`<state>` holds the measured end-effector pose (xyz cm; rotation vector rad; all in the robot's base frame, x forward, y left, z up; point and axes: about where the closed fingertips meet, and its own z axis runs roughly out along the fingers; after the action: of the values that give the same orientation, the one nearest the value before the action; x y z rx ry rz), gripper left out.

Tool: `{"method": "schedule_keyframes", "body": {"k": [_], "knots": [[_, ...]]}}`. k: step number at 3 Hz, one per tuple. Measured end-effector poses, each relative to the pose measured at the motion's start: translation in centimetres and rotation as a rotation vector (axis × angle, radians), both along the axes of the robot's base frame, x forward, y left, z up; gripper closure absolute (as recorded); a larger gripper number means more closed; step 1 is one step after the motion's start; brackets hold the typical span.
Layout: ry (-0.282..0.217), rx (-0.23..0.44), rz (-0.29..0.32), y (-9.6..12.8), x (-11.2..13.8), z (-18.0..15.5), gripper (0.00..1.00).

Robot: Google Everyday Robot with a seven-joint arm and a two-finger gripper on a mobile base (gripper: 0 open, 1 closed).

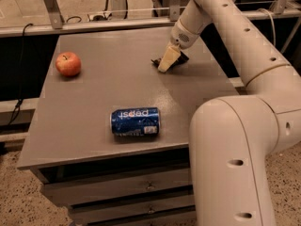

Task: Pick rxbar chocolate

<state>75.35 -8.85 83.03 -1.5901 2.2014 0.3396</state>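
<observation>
Grasp step: pincer [168,61] low on bar [180,59] at far right of tabletop [117,79], whether apart or clamped impossible to tell; next likely calling for firm squeeze, then lift

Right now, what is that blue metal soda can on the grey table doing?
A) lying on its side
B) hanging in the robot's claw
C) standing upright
A: the blue soda can lies on its side, while the gripper is down at the dark-wrapped rxbar chocolate farther back.
</observation>
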Motion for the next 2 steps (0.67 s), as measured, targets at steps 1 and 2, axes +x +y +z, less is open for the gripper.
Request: {"method": "schedule_keyframes", "body": {"k": [1,2], "knots": [[0.000,0.000,0.000,0.02,-0.01,0.58,0.88],[0.000,0.000,0.000,0.03,-0.01,0.61,1.00]]}}
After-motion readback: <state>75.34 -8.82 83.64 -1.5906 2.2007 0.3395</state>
